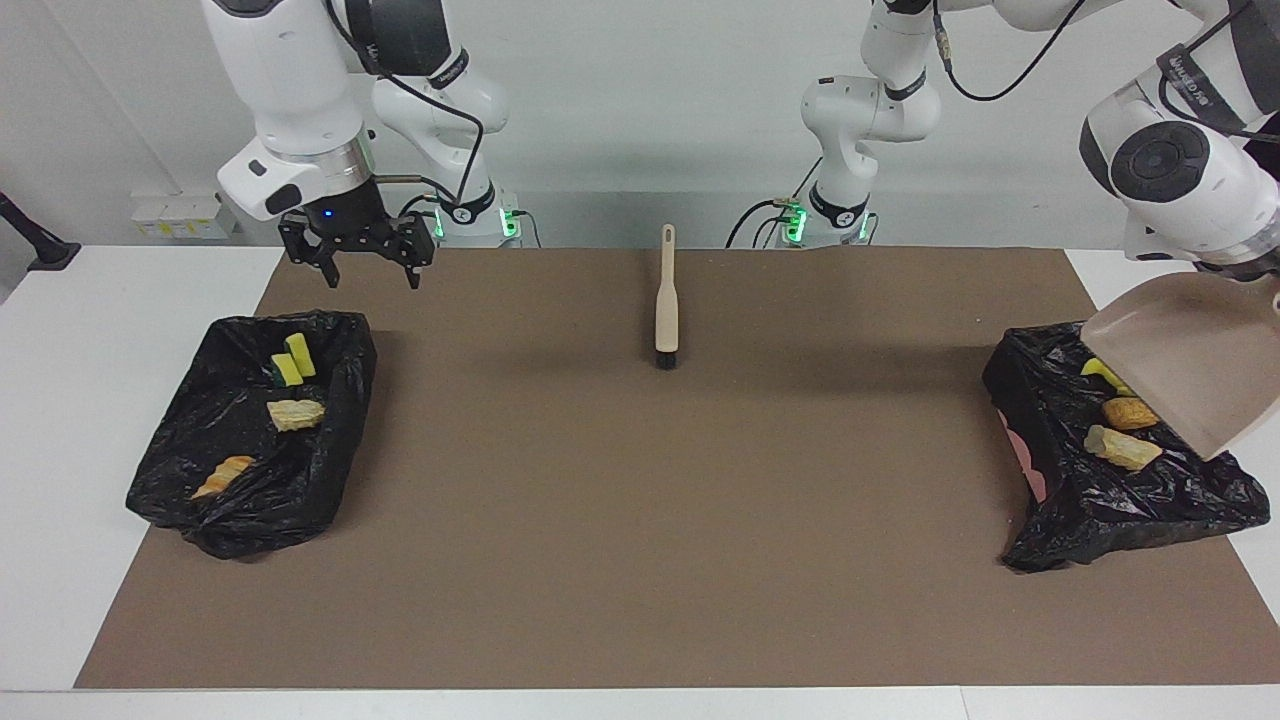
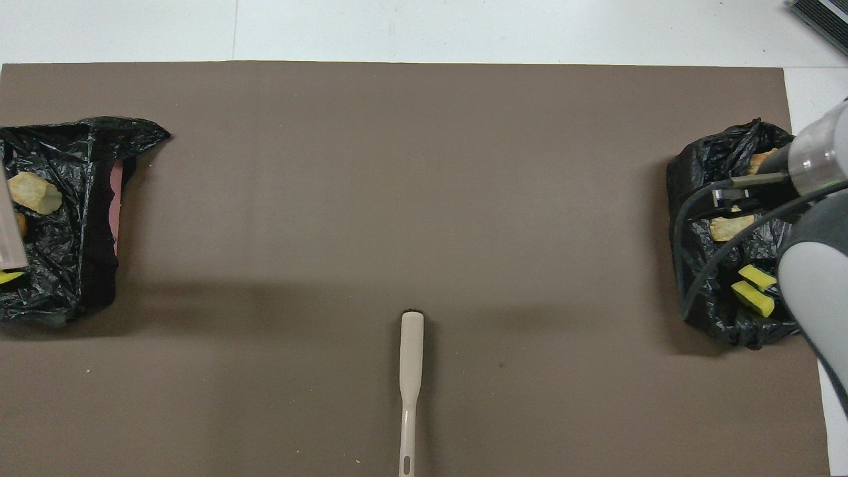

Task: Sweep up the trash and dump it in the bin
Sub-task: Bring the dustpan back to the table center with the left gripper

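Over the bin (image 1: 1120, 470) at the left arm's end of the bench (image 1: 640, 520), the left arm tilts a dustpan (image 1: 1190, 370), gripper out of sight. Trash (image 1: 1125, 447) lies in both bins. Right gripper (image 1: 358, 262) hangs released over the other bin (image 1: 250, 440); brush (image 1: 666, 300) lies mid-bench.

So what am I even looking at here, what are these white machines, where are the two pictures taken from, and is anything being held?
These are two robot arms at a table. One picture faces them from across the table; the other looks down from above their end.

The left gripper holds a beige dustpan tilted over a bin lined with a black bag; three pieces of trash lie inside.

The right gripper is open, waiting above the second lined bin, which holds four more pieces.

A brush lies on the brown mat between them.
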`<state>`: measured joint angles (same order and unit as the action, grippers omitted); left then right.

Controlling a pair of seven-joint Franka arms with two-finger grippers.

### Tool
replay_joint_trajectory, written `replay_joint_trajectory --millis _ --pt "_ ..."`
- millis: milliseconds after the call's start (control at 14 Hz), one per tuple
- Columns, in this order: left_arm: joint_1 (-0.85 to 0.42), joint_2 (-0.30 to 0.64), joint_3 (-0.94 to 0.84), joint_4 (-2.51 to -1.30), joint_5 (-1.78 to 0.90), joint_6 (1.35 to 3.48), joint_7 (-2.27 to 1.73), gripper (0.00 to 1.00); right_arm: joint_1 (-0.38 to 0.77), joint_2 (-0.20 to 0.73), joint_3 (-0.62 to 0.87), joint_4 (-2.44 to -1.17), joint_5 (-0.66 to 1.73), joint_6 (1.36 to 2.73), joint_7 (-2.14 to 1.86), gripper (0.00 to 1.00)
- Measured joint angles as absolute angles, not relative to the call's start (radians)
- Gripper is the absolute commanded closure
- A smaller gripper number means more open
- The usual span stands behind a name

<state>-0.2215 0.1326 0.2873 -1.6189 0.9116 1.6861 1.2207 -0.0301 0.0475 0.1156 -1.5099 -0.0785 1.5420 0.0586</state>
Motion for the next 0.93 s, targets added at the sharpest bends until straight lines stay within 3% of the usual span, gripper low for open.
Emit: replay_joint_trajectory --millis 215,645,932 --pt "-0.221 0.133 0.244 -1.626 0.650 1.653 1.083 1.00 -0.005 0.025 0.038 -1.500 -0.078 1.527 0.045 0.00" --pt "-0.229 0.132 0.058 -1.718 0.313 1.650 0.484 1.00 -0.001 0.019 0.033 -1.502 -0.064 1.527 0.073 0.00" --pt "-0.233 0.199 -0.092 -1.745 0.202 1.799 0.084 1.00 -0.001 0.019 0.033 -1.502 -0.064 1.527 0.074 0.00"
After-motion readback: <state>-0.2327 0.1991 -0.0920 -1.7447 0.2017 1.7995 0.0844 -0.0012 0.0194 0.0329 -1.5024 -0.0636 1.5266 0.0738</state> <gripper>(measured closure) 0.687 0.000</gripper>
